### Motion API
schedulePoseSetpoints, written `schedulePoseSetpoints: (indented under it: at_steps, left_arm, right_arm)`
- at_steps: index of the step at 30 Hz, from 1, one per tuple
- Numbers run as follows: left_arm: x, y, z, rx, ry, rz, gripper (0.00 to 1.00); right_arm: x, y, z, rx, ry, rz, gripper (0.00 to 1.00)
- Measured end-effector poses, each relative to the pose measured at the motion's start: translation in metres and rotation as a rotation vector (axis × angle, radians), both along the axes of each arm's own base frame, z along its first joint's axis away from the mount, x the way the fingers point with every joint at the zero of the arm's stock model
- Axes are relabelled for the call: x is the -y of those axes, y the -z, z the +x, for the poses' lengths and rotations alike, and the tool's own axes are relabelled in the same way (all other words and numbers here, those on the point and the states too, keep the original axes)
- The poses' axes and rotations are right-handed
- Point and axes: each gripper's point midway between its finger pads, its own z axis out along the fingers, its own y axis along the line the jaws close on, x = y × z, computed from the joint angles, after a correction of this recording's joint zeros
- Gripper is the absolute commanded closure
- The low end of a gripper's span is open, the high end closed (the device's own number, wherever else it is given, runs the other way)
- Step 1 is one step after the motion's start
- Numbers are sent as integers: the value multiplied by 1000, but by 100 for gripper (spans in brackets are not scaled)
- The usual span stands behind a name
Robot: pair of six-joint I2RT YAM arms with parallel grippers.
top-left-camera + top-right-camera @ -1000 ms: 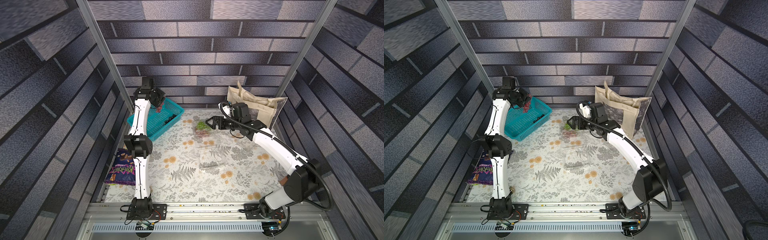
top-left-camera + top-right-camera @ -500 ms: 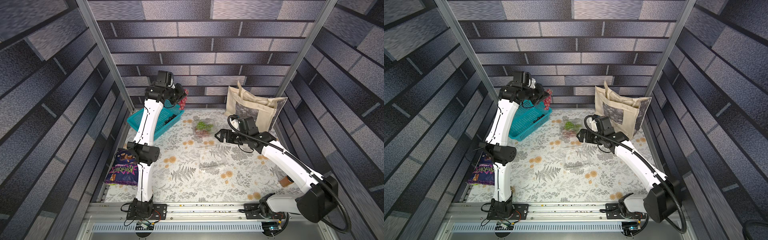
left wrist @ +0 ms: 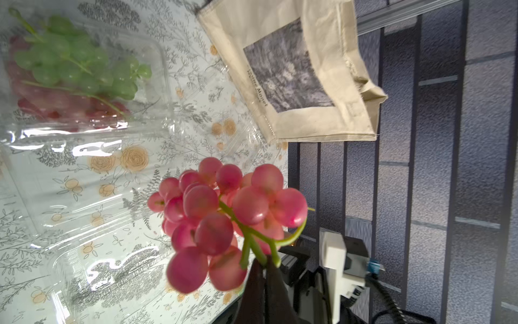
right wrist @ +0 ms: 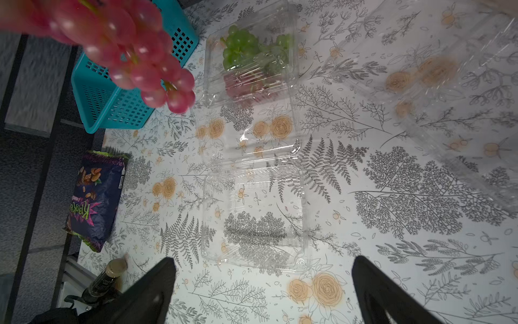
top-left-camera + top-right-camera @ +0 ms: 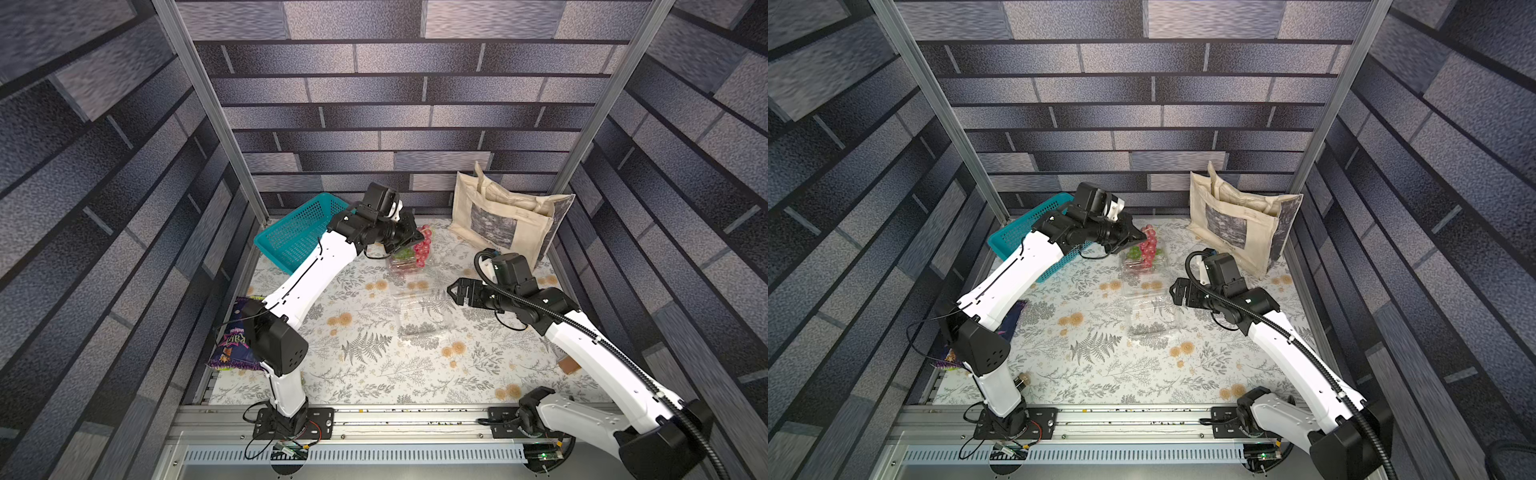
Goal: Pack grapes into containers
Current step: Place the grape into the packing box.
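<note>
Here, floral tablecloth (image 5: 374, 374), containers (image 5: 422, 318), grey brick walls (image 5: 415, 83)

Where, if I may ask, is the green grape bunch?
In both top views the green bunch lies in the far clear clamshell box, near the left claw.

Twin overhead views; two close wrist views

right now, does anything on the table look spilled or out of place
Nothing is spilled; the red grapes hang intact from the left gripper. Odd ones out: a purple snack bag straddling the edge of the tablecloth, and a small brown-capped bottle near it.
</note>
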Motion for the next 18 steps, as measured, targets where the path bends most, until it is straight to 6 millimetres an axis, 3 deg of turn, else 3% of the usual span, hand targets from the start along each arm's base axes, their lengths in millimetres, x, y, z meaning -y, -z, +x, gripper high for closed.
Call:
schedulePoseSetpoints:
  at_steps: [6, 8, 12, 18]
  left_arm:
    - [11, 72, -28, -100, 11, 48, 100]
    - [13, 85, -40, -116, 22, 62, 100]
    - [21, 95, -60, -106, 44, 82, 100]
    - [29, 92, -84, -73, 67, 88, 100]
  right_arm:
    - [6, 19, -10, -33, 7, -17, 0]
    - [8, 26, -12, -49, 13, -25, 0]
    - [11, 36, -16, -71, 23, -31, 0]
    - [13, 43, -21, -87, 34, -29, 0]
